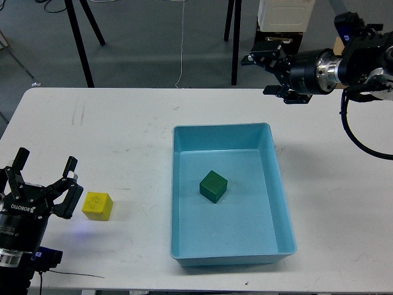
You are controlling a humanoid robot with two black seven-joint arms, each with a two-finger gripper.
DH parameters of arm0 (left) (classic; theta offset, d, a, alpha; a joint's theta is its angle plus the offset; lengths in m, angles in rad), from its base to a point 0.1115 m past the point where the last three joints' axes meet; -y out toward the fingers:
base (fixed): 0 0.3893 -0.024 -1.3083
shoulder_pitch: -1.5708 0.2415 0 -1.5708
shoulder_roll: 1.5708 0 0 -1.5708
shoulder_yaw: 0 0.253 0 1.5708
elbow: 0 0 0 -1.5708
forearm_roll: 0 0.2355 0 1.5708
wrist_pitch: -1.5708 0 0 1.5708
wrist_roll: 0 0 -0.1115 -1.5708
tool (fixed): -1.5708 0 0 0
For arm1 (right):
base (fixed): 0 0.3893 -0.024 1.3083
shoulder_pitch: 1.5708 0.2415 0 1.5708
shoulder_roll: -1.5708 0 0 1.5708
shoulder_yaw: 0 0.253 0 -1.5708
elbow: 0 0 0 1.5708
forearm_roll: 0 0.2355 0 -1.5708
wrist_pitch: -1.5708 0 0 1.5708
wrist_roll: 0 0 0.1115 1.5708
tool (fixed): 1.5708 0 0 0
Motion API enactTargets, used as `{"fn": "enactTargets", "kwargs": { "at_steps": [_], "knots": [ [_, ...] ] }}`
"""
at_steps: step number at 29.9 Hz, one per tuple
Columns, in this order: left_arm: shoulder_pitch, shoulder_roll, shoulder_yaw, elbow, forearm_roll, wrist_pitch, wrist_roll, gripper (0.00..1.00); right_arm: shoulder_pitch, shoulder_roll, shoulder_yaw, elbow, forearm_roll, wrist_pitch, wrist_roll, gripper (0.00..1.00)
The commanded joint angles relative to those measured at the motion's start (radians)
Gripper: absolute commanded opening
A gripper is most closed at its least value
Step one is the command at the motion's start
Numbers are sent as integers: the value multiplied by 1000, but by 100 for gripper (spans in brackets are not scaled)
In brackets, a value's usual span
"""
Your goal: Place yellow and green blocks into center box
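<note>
The green block lies loose on the floor of the light blue box at the table's middle. The yellow block sits on the white table, left of the box. My left gripper is open and empty, just left of the yellow block and not touching it. My right gripper is open and empty, raised high above the table, up and to the right of the box.
Black tripod legs stand on the floor behind the table. A black and white case is on the floor at the back right. A thin black cable lies near the table's front left edge.
</note>
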Motion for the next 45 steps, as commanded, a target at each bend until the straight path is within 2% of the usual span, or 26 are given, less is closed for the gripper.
{"fn": "enactTargets", "kwargs": {
  "at_steps": [1,3,5,14,17,24,28,31,34,40,43,45],
  "knots": [
    [-19,0,1,1,2,0,2,100,-86,0,220,-102,253,94,41,95],
    [-31,0,3,1,2,0,2,100,-137,5,323,-129,351,103,87,96],
    [-36,0,4,3,3,0,2,100,-166,5,386,-145,421,103,107,96],
    [-47,-3,4,3,18,0,2,100,-420,-12,570,-114,797,103,116,96],
    [-45,-3,4,1,20,0,2,100,-570,-26,637,-35,804,103,116,96],
    [-40,-3,1,-8,22,0,0,100,-1018,3,898,252,806,103,118,97],
    [-34,-1,3,-11,20,0,0,100,-1236,93,995,380,807,103,118,97],
    [-34,-3,3,-11,20,0,-3,100,-1368,166,987,443,798,103,116,97],
    [-34,2,4,-12,20,0,-37,100,-1411,180,970,458,792,103,116,97],
    [-50,2,0,-2,19,0,-176,100,-1381,152,963,456,788,103,118,97],
    [-82,-3,-11,1,18,0,-201,100,-1390,126,941,458,788,103,118,97],
    [-97,-3,-14,3,23,0,-233,100,-1393,106,940,460,788,103,118,97]
  ]
}}
